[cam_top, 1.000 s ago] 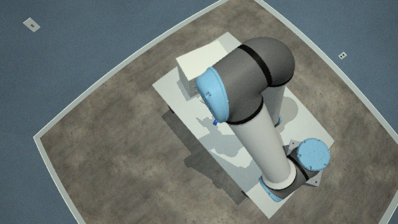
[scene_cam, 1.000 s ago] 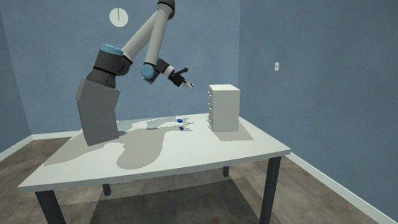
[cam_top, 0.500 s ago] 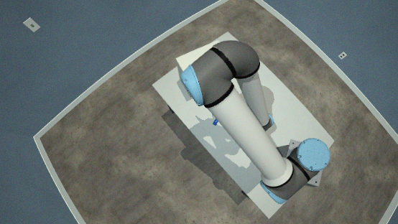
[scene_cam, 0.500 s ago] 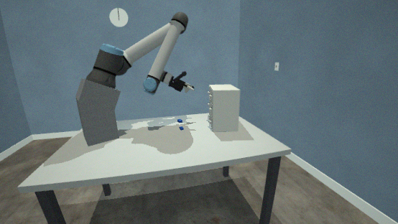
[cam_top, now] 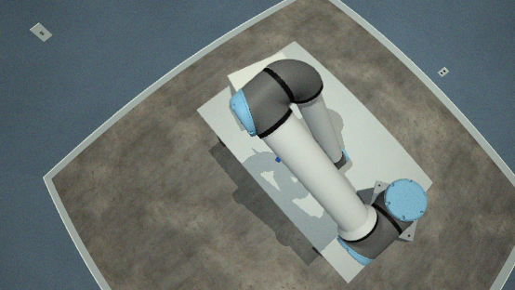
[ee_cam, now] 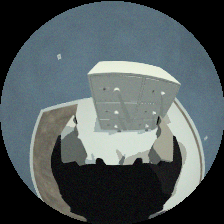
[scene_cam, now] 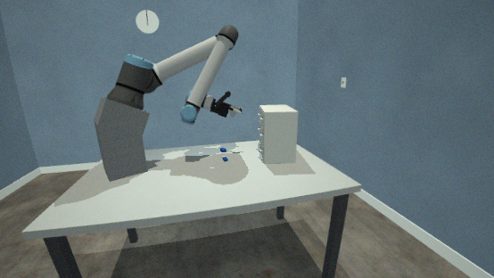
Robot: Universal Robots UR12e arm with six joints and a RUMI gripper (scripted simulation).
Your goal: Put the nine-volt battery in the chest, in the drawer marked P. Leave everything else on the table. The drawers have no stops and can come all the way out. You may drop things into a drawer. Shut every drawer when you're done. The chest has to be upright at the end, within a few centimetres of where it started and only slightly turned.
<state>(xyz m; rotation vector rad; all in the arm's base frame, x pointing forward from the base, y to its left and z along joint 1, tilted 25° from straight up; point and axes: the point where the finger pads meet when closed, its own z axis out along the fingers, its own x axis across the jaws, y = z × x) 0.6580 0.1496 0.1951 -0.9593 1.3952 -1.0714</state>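
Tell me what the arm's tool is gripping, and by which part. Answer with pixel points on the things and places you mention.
Nothing is held. The tool (scene_cam: 241,111) (ee_cam: 117,116) is open, its jaws apart with no object between them, in front of the chest (scene_cam: 280,135) (ee_cam: 120,90).

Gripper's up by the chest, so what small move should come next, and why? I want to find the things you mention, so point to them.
Probably ease the open gripper (scene_cam: 241,111) (ee_cam: 117,116) down a little toward the knobs, without closing: in the exterior view it hangs near the top of the chest (scene_cam: 280,134) (ee_cam: 135,71), short of its front, and every drawer I can see looks shut.
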